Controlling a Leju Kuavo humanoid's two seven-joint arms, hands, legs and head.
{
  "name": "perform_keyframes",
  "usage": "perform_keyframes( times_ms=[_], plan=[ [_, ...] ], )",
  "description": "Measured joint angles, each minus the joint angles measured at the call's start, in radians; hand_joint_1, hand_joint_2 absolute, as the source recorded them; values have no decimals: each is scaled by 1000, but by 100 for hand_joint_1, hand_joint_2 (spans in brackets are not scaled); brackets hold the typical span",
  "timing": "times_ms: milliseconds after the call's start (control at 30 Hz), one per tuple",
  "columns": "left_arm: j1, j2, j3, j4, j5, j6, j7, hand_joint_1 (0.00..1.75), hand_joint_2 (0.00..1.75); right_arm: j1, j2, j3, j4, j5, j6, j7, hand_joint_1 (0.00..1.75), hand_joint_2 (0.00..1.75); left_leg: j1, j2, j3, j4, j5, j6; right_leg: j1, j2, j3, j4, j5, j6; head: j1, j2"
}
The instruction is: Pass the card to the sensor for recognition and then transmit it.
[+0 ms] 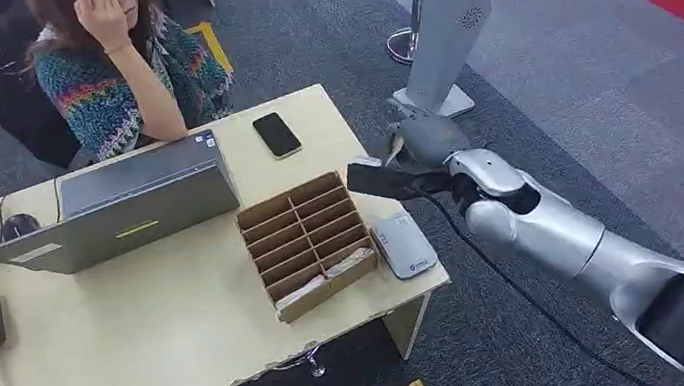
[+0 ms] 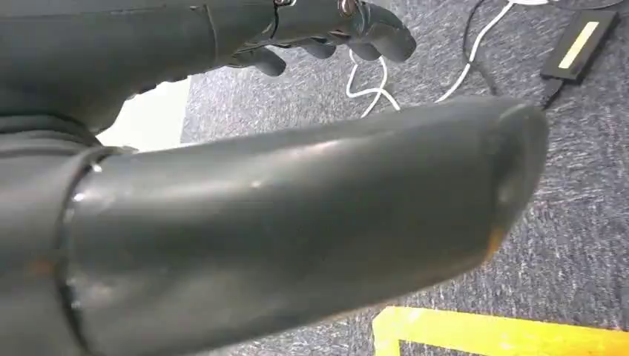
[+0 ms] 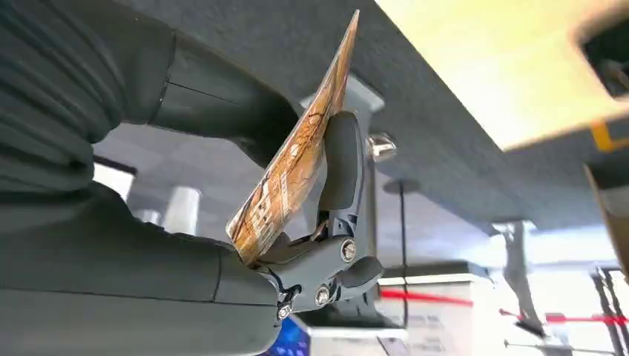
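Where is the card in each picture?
Head view: the card sticks out of the right hand, just off the desk's right edge.
Left wrist view: not in it.
Right wrist view: the card, pinched near the middle.
Shared landmark: the right hand itself.

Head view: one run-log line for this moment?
right hand: holds card | position: off desk's right edge | card reader: on desk | left hand: empty

beige table [image 1: 138, 353], laptop [image 1: 132, 200], phone [image 1: 276, 135], cardboard organizer [image 1: 308, 243], white sensor [image 1: 404, 244]
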Motion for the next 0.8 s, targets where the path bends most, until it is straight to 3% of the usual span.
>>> perform_keyframes(
  times_ms=[233,467,800],
  plan=[
    [-15,0,-29,-8,-16,-10,24,0,0,-150,21,37,-8,10,70,-25,175,175,0,-2,-2,0,0,0,0,-2,0,1,0,0,0,0],
    [-40,3,-69,-21,-31,-22,49,0,0,-335,111,150,88,16,110,-60,175,175,1,-5,-5,0,2,0,1,-5,-2,1,1,-1,0,0],
    [-56,4,-103,-23,-42,-27,77,0,0,-490,242,250,287,-14,73,-106,175,175,1,-5,-5,0,2,0,1,-4,-3,1,0,-1,0,0]
  ],
)
